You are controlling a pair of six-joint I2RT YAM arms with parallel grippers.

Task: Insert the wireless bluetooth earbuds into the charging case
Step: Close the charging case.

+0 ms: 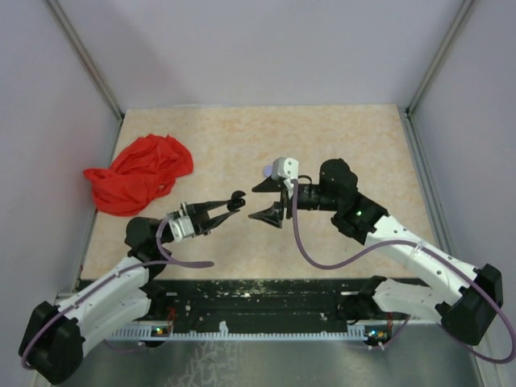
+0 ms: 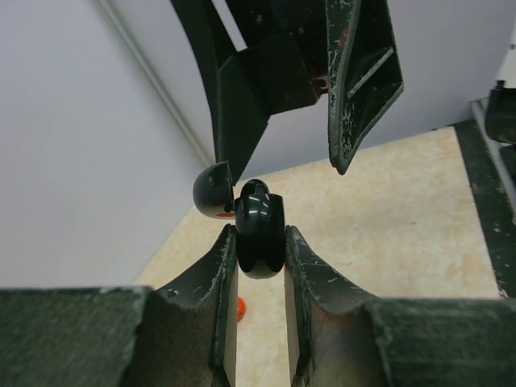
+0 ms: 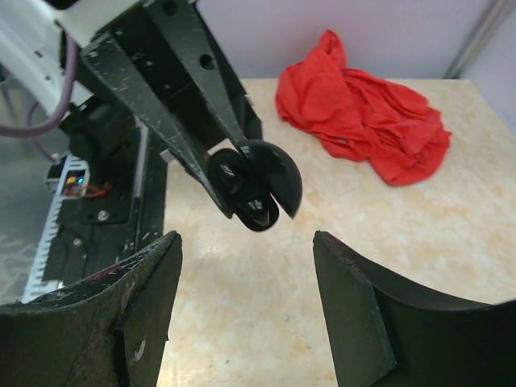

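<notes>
My left gripper (image 1: 239, 200) is shut on a glossy black round charging case (image 2: 260, 230) and holds it above the table. The case's lid (image 2: 213, 190) hangs open to the left, with orange showing inside. In the right wrist view the case (image 3: 260, 193) sits open between the left fingers (image 3: 173, 113). My right gripper (image 1: 267, 201) is open and empty, facing the case a little way off; its fingers (image 2: 355, 97) hang above the case in the left wrist view. One tiny reddish-orange bit (image 2: 239, 308), perhaps an earbud, lies on the table below the right gripper. No other earbud shows.
A crumpled red cloth (image 1: 139, 173) lies at the table's far left, also in the right wrist view (image 3: 363, 113). Pale walls enclose the beige tabletop (image 1: 339, 137) on three sides. A black base rail (image 1: 266, 302) runs along the near edge.
</notes>
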